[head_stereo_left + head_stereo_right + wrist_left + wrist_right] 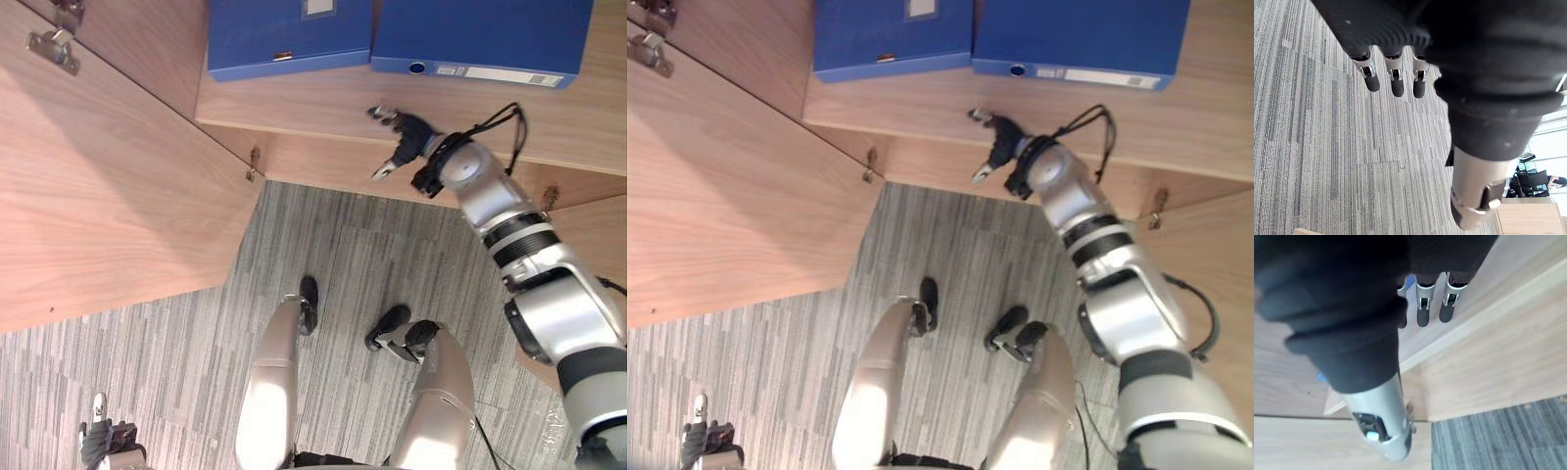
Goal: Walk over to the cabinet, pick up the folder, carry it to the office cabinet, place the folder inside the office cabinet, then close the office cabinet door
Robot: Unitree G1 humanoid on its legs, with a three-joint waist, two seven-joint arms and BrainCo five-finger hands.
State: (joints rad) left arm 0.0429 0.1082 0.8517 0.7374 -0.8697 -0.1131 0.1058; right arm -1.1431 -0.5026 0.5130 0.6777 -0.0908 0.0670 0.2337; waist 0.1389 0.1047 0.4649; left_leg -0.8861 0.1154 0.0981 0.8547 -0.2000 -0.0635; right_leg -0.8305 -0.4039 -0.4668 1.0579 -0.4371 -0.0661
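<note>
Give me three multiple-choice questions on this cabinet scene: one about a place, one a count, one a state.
1. Where is the right hand?
A. over the cabinet shelf, in front of the folders
B. down at the carpet
C. on a door hinge

2. How many blue folders lie on the shelf?
A. one
B. two
C. four

3. How is the right hand?
A. shut on a folder
B. shut, empty
C. open, holding nothing

Answers: 1 A, it is at the shelf's front edge; 2 B, two lie side by side; 3 C, its fingers are spread and clear of both folders.
</note>
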